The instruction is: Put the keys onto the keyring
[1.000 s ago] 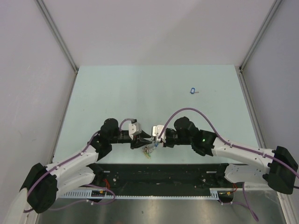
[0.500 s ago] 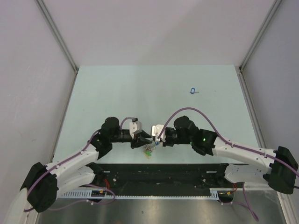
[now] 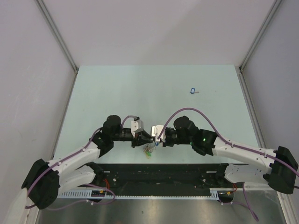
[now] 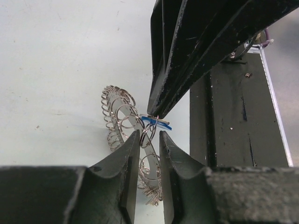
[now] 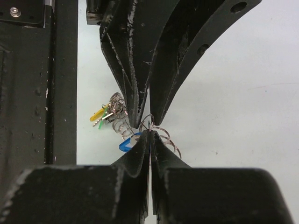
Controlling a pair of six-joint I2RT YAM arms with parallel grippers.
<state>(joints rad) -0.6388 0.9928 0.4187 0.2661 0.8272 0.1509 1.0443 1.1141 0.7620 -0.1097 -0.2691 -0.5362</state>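
Pale green table [image 3: 117, 93] with white walls around it, both arms reaching inward and meeting low at centre near the black base plate [image 3: 163, 171]. We see the right gripper [image 5: 150, 132] with its fingers pressed fully together, pinching the blue-tagged key [image 4: 156, 122] at the very tips; from the right wrist the blue tag pokes out just left of the closed fingers. The left gripper [image 4: 149, 133] faces it tip to tip, its fingers a narrow gap apart with a small wire loop of the keyring [image 4: 119, 116] passing between them. We cannot tell whether the pads actually press on that loop. The keyring is off the table's far area, bunched right under the two grippers, its coils fanned out to the left in the left wrist view. Yellow and green tags [image 5: 99, 114] hang off its left side in the right wrist view. The held key touches or nearly touches the ring loop between the left fingers. A second blue-tagged key [image 3: 192, 90] lies alone on the table, well apart, toward the far right.
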